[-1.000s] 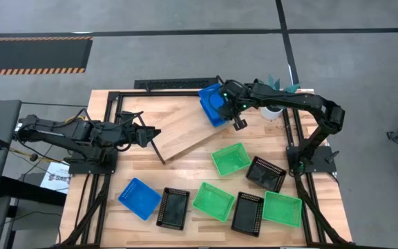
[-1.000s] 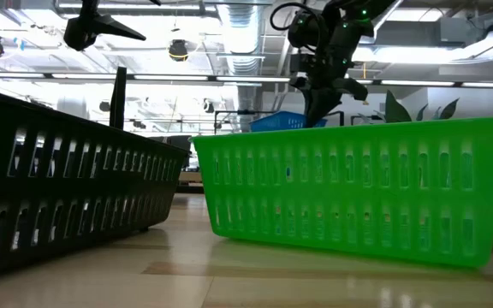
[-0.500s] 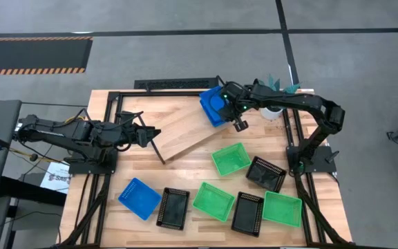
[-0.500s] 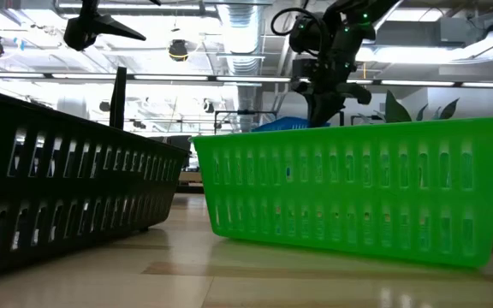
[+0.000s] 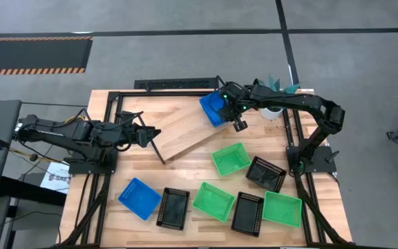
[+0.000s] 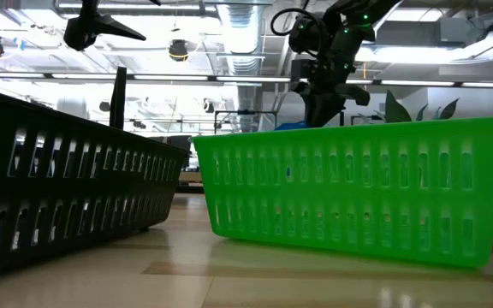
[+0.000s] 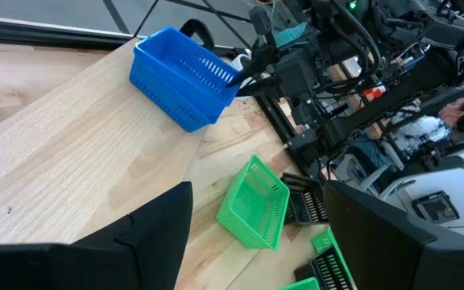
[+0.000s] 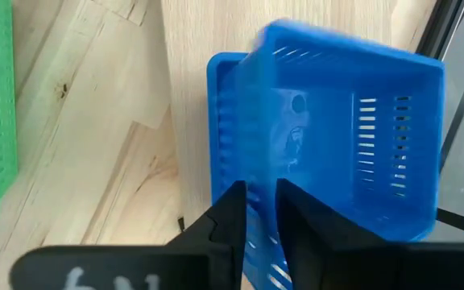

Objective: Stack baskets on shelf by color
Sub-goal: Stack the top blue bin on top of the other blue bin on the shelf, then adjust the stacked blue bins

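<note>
Nearest edge of the wooden surface [image 5: 185, 159]: a row of small perforated plastic baskets, a blue one [image 5: 139, 198] at the left, then a black one [image 5: 173, 207], a green one [image 5: 213, 201], another black one [image 5: 247, 211] and a green one [image 5: 282, 209] at the right end. Just behind them, toward the right, a third green basket [image 5: 230, 158] with a black basket [image 5: 266, 173] close beside it. In the low view a green basket wall and a black basket wall fill the foreground.

Mid surface: the light wood shelf board with thin black wire end frames [image 5: 185, 135] lies skewed. Left tool [image 5: 156, 133] hovers at the board's left end frame, fingers spread wide, nothing in them.

Far end of the shelf: a blue basket [image 5: 213, 107] sits tilted on the board's far right end; right wrist view shows two blue baskets nested there [image 8: 329, 137]. Right tool [image 5: 221, 101] is at that basket's rim, its fingers [image 8: 230, 211] a small gap apart with the blue wall between them; cannot tell if they clamp it. A white plant pot with green leaves [image 5: 275, 107] stands just beyond the right arm
</note>
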Available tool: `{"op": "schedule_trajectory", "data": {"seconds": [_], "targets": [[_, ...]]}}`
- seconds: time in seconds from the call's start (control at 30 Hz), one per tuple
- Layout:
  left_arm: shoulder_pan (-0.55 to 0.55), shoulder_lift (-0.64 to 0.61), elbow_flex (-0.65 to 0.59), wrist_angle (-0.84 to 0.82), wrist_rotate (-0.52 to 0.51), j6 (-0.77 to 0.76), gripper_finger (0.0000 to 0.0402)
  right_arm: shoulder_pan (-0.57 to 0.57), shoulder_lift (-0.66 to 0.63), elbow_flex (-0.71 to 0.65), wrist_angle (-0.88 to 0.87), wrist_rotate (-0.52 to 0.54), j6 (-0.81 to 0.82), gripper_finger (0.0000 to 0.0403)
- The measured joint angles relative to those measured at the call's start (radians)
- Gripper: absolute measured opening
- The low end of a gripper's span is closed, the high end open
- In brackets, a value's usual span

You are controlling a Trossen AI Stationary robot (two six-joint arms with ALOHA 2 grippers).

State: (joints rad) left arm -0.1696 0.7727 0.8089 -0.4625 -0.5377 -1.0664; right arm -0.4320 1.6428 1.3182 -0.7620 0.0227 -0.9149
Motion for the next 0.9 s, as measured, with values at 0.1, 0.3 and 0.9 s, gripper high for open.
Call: {"op": "schedule_trajectory", "data": {"seconds": [0.1, 0.3, 0.9], "targets": [[0.0, 0.0, 0.0, 0.0, 0.0, 0.0, 0.0267, 0.0, 0.0, 0.0, 0.001, 0.0, 0.002, 0.0121], [0.0, 0.0, 0.0, 0.0, 0.0, 0.0, 0.0267, 0.007, -0.006, 0.001, -0.011, 0.001, 0.026, 0.0174], [0.0, 0.0, 0.0, -0.001, -0.01, -0.01, 0.0267, 0.128, 0.05, 0.003, 0.007, -0.023, 0.088, 0.0196]]}}
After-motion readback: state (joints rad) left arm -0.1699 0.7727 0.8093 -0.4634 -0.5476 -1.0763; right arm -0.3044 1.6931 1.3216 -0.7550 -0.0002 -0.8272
